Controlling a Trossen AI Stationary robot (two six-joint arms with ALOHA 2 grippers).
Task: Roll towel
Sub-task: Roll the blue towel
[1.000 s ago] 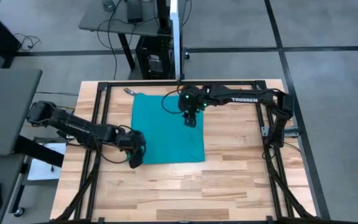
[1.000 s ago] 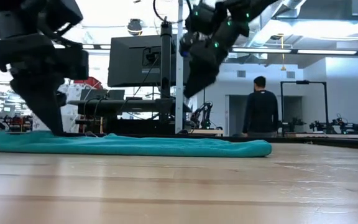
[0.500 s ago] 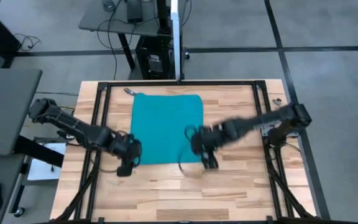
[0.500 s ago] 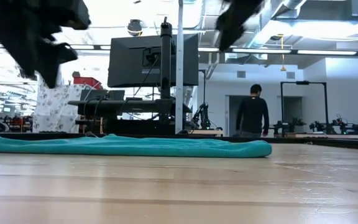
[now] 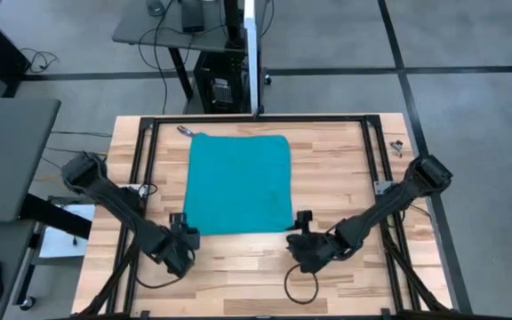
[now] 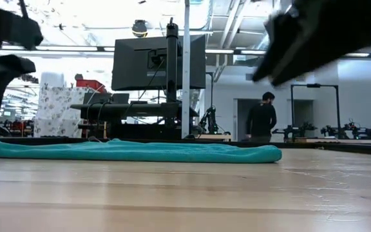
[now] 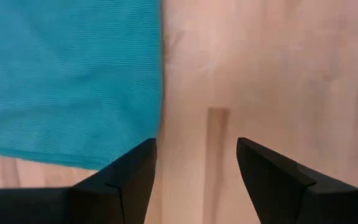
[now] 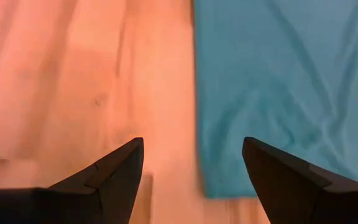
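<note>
— One towel (image 5: 238, 183), teal, lies flat at the table's (image 5: 345, 169) centre, reaching toward twelve o'clock.
— And the grippers?
— Left gripper (image 5: 179, 224) sits off its seven o'clock corner, fingers (image 7: 129, 177) apart, holding nothing. Right gripper (image 5: 302, 220) sits off the five o'clock corner, fingers (image 8: 114, 171) spread, empty too.

One towel (image 5: 238, 183) lay flat on one wooden table (image 5: 345, 178). Two arms were present, each with one gripper: the left gripper (image 5: 182, 240) near the towel's near-left corner and the right gripper (image 5: 303, 236) near its near-right corner. One monitor (image 6: 159, 62) and one person (image 6: 260, 120) stood in the room beyond the far edge.
</note>
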